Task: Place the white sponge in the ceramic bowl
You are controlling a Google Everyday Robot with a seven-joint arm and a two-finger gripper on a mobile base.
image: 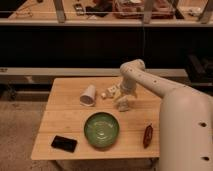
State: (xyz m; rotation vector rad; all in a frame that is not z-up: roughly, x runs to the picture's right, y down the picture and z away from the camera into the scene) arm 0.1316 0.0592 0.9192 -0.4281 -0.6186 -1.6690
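Observation:
The green ceramic bowl (pixel 101 129) sits at the front middle of the wooden table (pixel 62 112). A small off-white block, which looks like the white sponge (pixel 122 105), lies behind the bowl and a little to its right. My gripper (pixel 123 97) hangs straight over this block, right at its top. The white arm reaches to it from the lower right. I cannot tell whether the gripper touches the block.
A white cup (pixel 88 95) lies on its side left of the gripper. A small white labelled bottle (pixel 111 91) lies between cup and gripper. A black phone (pixel 64 143) is at the front left. A red-brown object (pixel 148 136) is at the front right.

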